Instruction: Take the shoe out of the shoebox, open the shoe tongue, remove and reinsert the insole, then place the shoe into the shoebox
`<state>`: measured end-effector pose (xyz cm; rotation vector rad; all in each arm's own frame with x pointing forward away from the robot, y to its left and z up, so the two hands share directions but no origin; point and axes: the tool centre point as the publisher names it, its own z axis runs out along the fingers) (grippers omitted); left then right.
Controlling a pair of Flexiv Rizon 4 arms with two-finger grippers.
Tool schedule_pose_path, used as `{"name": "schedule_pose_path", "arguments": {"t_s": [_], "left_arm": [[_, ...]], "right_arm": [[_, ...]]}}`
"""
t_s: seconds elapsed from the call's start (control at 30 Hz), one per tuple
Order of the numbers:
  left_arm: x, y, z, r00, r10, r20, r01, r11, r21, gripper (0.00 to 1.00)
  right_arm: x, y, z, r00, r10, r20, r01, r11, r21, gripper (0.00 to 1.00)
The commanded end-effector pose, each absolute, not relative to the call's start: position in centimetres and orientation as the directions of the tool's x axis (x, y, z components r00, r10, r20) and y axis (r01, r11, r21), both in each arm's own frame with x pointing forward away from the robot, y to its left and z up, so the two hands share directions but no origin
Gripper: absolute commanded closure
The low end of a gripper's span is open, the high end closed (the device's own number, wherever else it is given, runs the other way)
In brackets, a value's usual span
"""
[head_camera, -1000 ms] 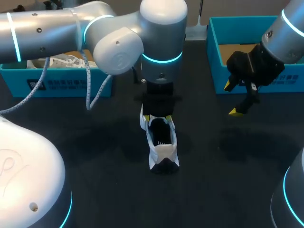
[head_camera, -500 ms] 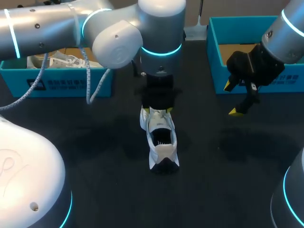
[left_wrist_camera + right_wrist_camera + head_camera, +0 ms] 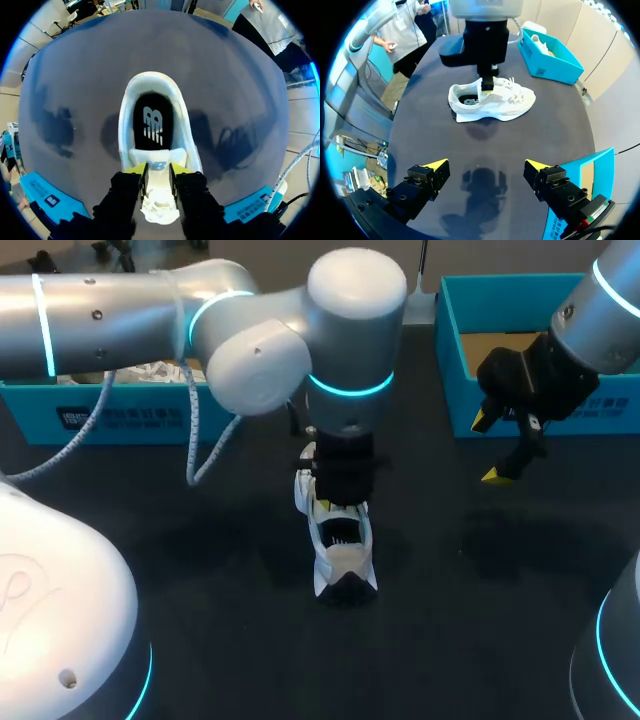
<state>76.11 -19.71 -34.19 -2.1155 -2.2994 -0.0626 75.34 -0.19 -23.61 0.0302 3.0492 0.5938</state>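
Observation:
A white shoe lies on the dark table, toe toward the back; its black insole shows inside the opening. My left gripper stands straight down over the shoe, shut on the shoe tongue, with a yellow-tipped finger pressed to each side. From the right wrist view the shoe lies ahead, with the left gripper on its tongue. My right gripper hangs open and empty in front of the right shoebox, well to the right of the shoe; its yellow fingertips stand wide apart.
A second teal shoebox at the back left holds another white shoe. The left arm's grey cable loops down in front of that box. Dark bare table surrounds the shoe.
My left gripper has come down onto the shoe and its fingers have closed on the tongue. The right arm has not moved.

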Motion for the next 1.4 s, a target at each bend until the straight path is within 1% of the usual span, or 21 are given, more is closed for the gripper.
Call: {"name": "schedule_pose_path", "arguments": {"t_s": [0.03,0.1,0.17,0.2,0.23,0.27,0.3,0.77,0.8,0.83,0.87,0.9,1.0,1.03,1.07,1.13,1.17,1.2,1.27,1.3,1.4], "left_arm": [[76.2,-19.4,-33.4,-0.159,0.987,0.03,0.987,0.159,0.029,0.69],[76.4,-18.9,-32.2,-0.261,0.965,0.001,0.965,0.261,0.023,0.69],[76.5,-18.3,-31.2,-0.398,0.917,-0.018,0.917,0.399,0.015,0.62],[76.5,-17.9,-30.8,-0.478,0.878,-0.011,0.878,0.478,0.02,0.62],[76.6,-17.6,-30.6,-0.521,0.854,-0.016,0.853,0.521,0.031,0.59],[76.5,-16.9,-30.1,-0.643,0.766,-0.024,0.765,0.643,0.024,0.2],[76.1,-16.4,-29.5,-0.687,0.725,-0.048,0.724,0.688,0.033,0.0],[76.1,-16.4,-29.5,-0.687,0.725,-0.048,0.724,0.688,0.033,0.0],[75.4,-17.0,-29.5,-0.747,0.662,-0.065,0.661,0.749,0.039,0.0],[74.5,-17.3,-29.3,-0.783,0.619,-0.053,0.62,0.785,0.013,0.0],[73.7,-17.5,-29.2,-0.834,0.549,-0.066,0.548,0.836,0.025,0.0],[73.1,-17.7,-29.0,-0.882,0.47,-0.038,0.47,0.883,-0.007,0.0],[71.6,-17.6,-28.8,-0.957,0.29,-0.029,0.291,0.957,-0.017,0.0],[71.0,-17.6,-28.8,-0.966,0.256,-0.038,0.258,0.966,-0.03,0.0],[70.7,-17.6,-28.6,-0.981,0.195,0.002,0.194,0.979,-0.067,0.0],[69.7,-17.7,-28.4,-0.998,0.07,-0.002,0.07,0.996,-0.06,0.0],[69.6,-17.8,-28.4,-0.999,-0.033,0.0,-0.033,0.999,-0.038,0.0],[69.0,-17.8,-28.4,-0.998,-0.06,-0.034,-0.058,0.997,-0.058,0.0],[68.2,-17.7,-28.3,-0.986,-0.164,-0.016,-0.162,0.984,-0.075,0.0],[67.7,-17.8,-28.4,-0.983,-0.182,-0.015,-0.179,0.977,-0.113,0.0],[66.5,-18.3,-28.8,-0.956,-0.294,-0.021,-0.288,0.947,-0.145,0.0]], "right_arm": [[75.3,-0.2,-23.7,-0.999,0.027,-0.031,0.013,0.928,0.373,0.0],[75.3,-0.2,-23.7,-0.999,0.027,-0.031,0.013,0.928,0.373,0.0],[75.3,-0.2,-23.7,-0.999,0.027,-0.031,0.013,0.928,0.373,0.0],[75.3,-0.2,-23.7,-0.999,0.027,-0.031,0.013,0.928,0.373,0.0],[75.3,-0.2,-23.7,-0.999,0.027,-0.031,0.013,0.928,0.373,0.0],[75.3,-0.2,-23.7,-0.999,0.027,-0.031,0.013,0.928,0.373,0.0],[75.3,-0.2,-23.7,-0.999,0.027,-0.031,0.013,0.928,0.373,0.0],[75.3,-0.2,-23.7,-0.999,0.027,-0.031,0.013,0.928,0.373,0.0],[75.3,-0.2,-23.7,-0.999,0.027,-0.031,0.013,0.928,0.373,0.0],[75.3,-0.2,-23.7,-0.999,0.027,-0.031,0.013,0.928,0.373,0.0],[75.3,-0.2,-23.7,-0.999,0.027,-0.031,0.013,0.928,0.373,0.0],[75.3,-0.2,-23.7,-0.999,0.027,-0.031,0.013,0.928,0.373,0.0],[75.3,-0.2,-23.7,-0.999,0.027,-0.031,0.013,0.928,0.373,0.0],[75.3,-0.2,-23.7,-0.999,0.027,-0.031,0.013,0.928,0.373,0.0],[75.3,-0.2,-23.7,-0.999,0.027,-0.031,0.013,0.928,0.373,0.0],[75.3,-0.2,-23.7,-0.999,0.027,-0.031,0.013,0.928,0.373,0.0],[75.3,-0.2,-23.7,-0.999,0.027,-0.031,0.013,0.928,0.373,0.0],[75.3,-0.2,-23.7,-0.999,0.027,-0.031,0.013,0.928,0.373,0.0],[75.3,-0.2,-23.7,-0.999,0.027,-0.031,0.013,0.928,0.373,0.0],[75.3,-0.2,-23.7,-0.999,0.027,-0.031,0.013,0.928,0.373,0.0],[75.3,-0.2,-23.7,-0.999,0.027,-0.031,0.013,0.928,0.373,0.0]]}}
